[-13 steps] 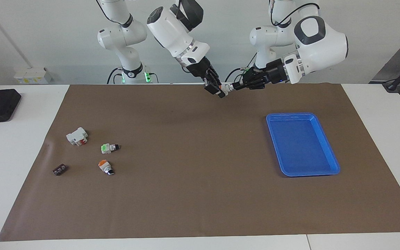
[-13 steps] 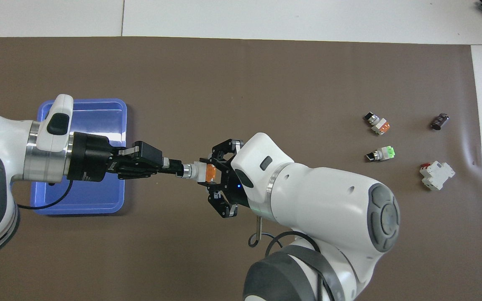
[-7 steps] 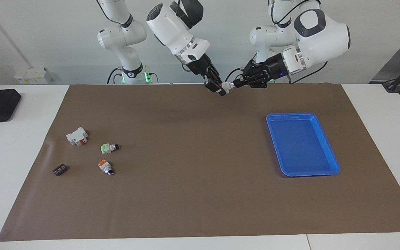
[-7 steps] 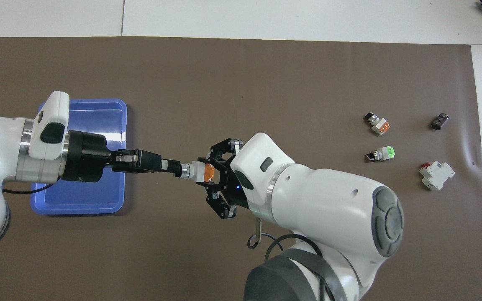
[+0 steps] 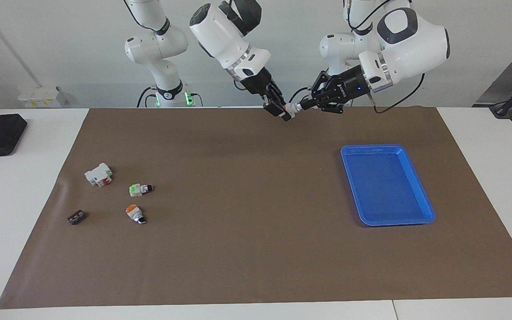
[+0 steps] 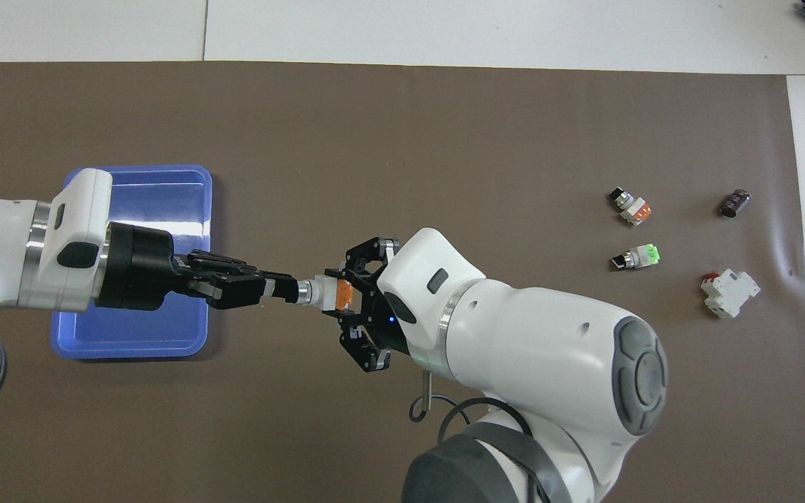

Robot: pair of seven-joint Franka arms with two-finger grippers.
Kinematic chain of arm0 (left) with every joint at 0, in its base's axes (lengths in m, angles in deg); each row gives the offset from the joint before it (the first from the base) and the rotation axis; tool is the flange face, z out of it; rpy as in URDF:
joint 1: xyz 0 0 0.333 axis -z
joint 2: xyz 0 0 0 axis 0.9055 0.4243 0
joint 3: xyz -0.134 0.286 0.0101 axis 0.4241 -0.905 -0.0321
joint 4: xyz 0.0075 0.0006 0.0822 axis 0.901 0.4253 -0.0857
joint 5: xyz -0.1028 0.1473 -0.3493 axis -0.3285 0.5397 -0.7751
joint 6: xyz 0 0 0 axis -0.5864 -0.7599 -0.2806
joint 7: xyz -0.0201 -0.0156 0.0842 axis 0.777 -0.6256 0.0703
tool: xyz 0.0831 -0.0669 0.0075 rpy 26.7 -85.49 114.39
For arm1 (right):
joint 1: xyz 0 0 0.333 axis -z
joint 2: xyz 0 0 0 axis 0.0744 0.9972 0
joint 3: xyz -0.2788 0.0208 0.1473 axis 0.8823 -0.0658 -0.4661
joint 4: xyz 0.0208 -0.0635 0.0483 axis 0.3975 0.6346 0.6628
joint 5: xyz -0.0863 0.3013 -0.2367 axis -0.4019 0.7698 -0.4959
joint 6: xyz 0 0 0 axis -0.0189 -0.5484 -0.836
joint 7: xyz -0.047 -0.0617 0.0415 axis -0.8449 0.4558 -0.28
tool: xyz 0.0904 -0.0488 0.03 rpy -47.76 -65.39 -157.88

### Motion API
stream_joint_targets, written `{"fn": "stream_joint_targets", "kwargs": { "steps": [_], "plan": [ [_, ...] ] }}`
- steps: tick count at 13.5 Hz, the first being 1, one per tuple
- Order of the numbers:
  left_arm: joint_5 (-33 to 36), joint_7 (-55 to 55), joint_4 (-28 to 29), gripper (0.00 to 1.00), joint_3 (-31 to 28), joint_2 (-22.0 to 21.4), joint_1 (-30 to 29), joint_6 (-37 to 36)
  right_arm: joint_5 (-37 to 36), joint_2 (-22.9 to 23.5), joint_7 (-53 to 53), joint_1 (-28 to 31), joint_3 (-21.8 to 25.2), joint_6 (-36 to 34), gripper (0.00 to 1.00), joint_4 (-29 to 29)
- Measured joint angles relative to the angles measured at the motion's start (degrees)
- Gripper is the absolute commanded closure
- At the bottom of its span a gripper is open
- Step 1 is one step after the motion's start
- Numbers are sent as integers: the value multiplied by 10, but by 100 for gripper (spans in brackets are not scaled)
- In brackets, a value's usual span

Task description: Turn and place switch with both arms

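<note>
The switch [image 5: 291,109] is held in the air over the brown mat [image 5: 247,249], between both grippers. Its orange block [image 6: 343,294] sits between the fingers of my right gripper [image 5: 284,112], which is shut on that end. My left gripper [image 5: 301,106] comes in from the tray's side and is shut on the switch's black knob end [image 6: 291,291]. The white middle body [image 6: 322,293] shows between the two grippers. In the overhead view my right gripper [image 6: 346,297] and my left gripper [image 6: 278,290] meet end to end.
A blue tray [image 5: 396,222] lies on the mat toward the left arm's end and also shows in the overhead view [image 6: 130,348]. Toward the right arm's end lie a green-ended switch [image 5: 139,190], a stubbier orange-ended switch [image 5: 134,213], a white breaker [image 5: 98,174] and a small black part [image 5: 77,217].
My left wrist has rolled about its own axis while gripping the knob end. Both grippers and the switch have risen slightly. The things on the mat have not moved.
</note>
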Motion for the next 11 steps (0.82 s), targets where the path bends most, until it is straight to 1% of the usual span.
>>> {"fn": "stream_joint_targets", "kwargs": {
  "steps": [5,9,10,11],
  "plan": [
    [27,61,-6,100,0,-1,0,-18,0,1,-1,-5,-2,-1,100,3],
    [29,73,-6,100,-3,-1,0,-26,0,0,-1,-6,-3,-3,100,3],
    [29,73,-6,100,-3,-1,0,-27,0,0,-1,-6,-3,-4,50,3],
    [29,73,-6,100,-3,-1,0,-27,0,0,-3,-6,-3,-4,5,3]
  ]
}}
